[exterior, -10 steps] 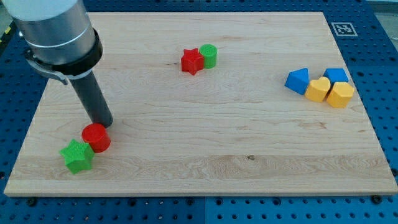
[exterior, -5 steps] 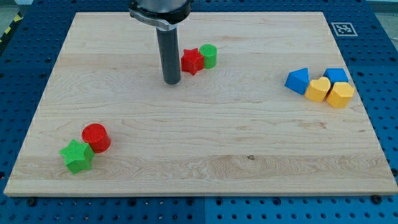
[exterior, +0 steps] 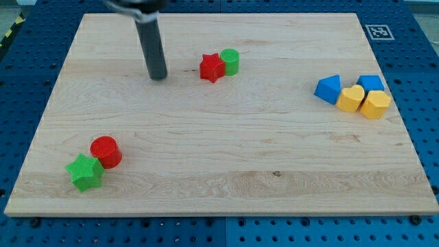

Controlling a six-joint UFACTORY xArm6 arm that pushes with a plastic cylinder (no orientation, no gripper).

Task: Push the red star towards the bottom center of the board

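Note:
The red star (exterior: 212,67) lies on the wooden board (exterior: 226,151) near the view's top centre, touching a green cylinder (exterior: 230,62) on its right. My tip (exterior: 158,76) rests on the board to the left of the red star, well apart from it. The dark rod rises from the tip to the view's top edge.
A red cylinder (exterior: 106,151) and a green star (exterior: 85,171) touch each other at the bottom left. At the right sit a blue triangular block (exterior: 328,89), a blue block (exterior: 371,84), a yellow heart (exterior: 352,99) and a yellow hexagon (exterior: 375,104).
My tip moved from beside the red cylinder at the bottom left up to just left of the red star, then slid further left. No block has moved.

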